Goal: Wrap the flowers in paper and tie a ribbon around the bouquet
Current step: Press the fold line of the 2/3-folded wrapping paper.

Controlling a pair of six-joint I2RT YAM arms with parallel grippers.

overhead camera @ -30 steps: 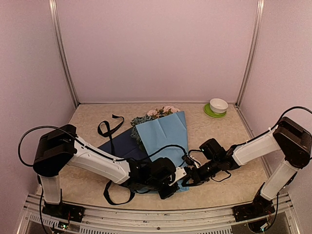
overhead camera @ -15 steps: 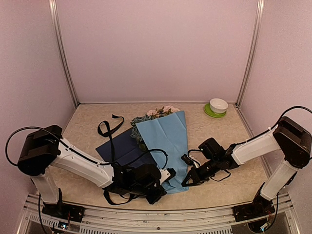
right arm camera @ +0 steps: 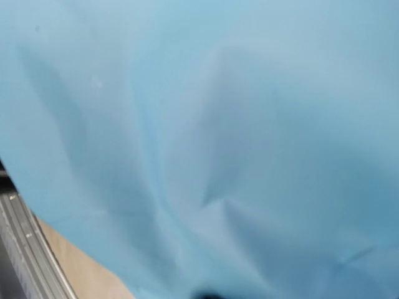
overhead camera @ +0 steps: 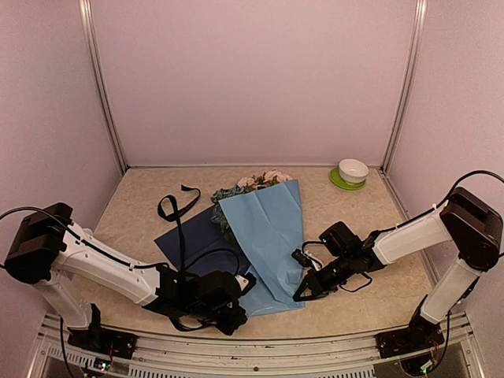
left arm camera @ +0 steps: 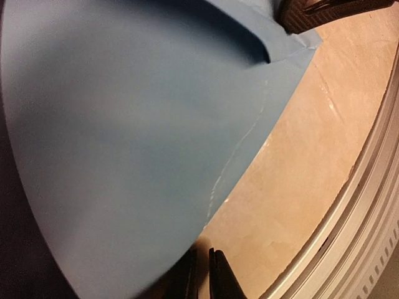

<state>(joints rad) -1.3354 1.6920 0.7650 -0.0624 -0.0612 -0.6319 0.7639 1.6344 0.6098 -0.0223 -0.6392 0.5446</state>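
Observation:
The paper [overhead camera: 264, 228] lies light-blue side up, folded over the flowers [overhead camera: 256, 182], whose pink and blue blooms poke out at its far end. A navy flap [overhead camera: 193, 236] shows on the left. The black ribbon [overhead camera: 175, 206] loops left of the paper and trails toward the near edge under my left arm. My right gripper [overhead camera: 302, 290] is shut on the paper's near right edge. Creased paper [right arm camera: 218, 124] fills the right wrist view and hides the fingers. My left gripper [overhead camera: 246, 282] sits low at the paper's near left edge [left arm camera: 137, 124], its fingers [left arm camera: 218, 277] together with only a slit, holding nothing.
A white bowl on a green saucer [overhead camera: 352, 171] stands in the far right corner. A metal rail [overhead camera: 260, 346] runs along the table's near edge, close beside my left gripper in the left wrist view [left arm camera: 368, 205]. Pink walls enclose the table.
My left arm has drawn back to the left and toward the near edge, away from the right gripper, with its jaws narrowing. The right gripper has held its place on the paper.

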